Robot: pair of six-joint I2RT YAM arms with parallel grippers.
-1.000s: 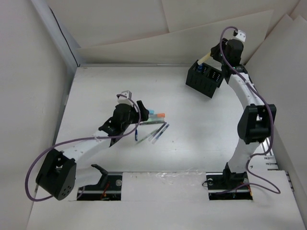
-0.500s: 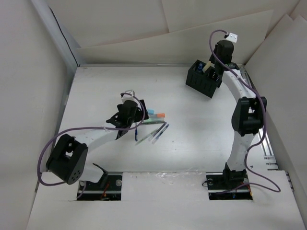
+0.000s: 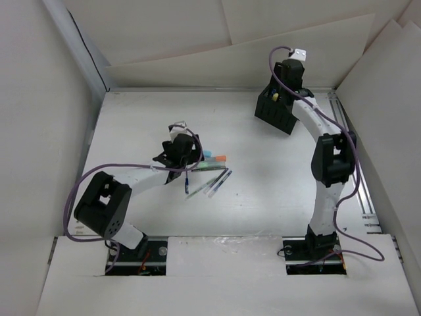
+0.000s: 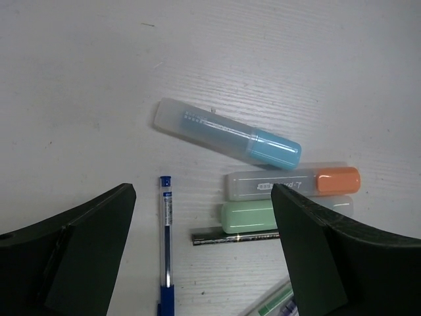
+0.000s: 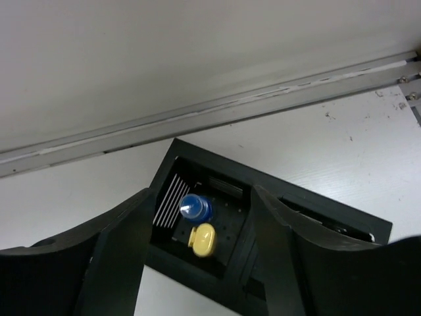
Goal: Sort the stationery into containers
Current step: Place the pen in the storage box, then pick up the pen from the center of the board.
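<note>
One compartment of the black box (image 5: pixel 217 166) holds a blue marker (image 5: pixel 195 207) and a yellow marker (image 5: pixel 202 239), upright. The right pincer (image 5: pixel 202 194) and left pincer (image 4: pixel 204 191) gape wide, empty.

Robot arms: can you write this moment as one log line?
left gripper: open, near teal-capped marker | right gripper: open, above organiser box | box holds: blue pen, yellow pen, same compartment | sorting: unfinished

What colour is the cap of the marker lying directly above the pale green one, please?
Orange; the cap shows best in the left wrist view.
</note>
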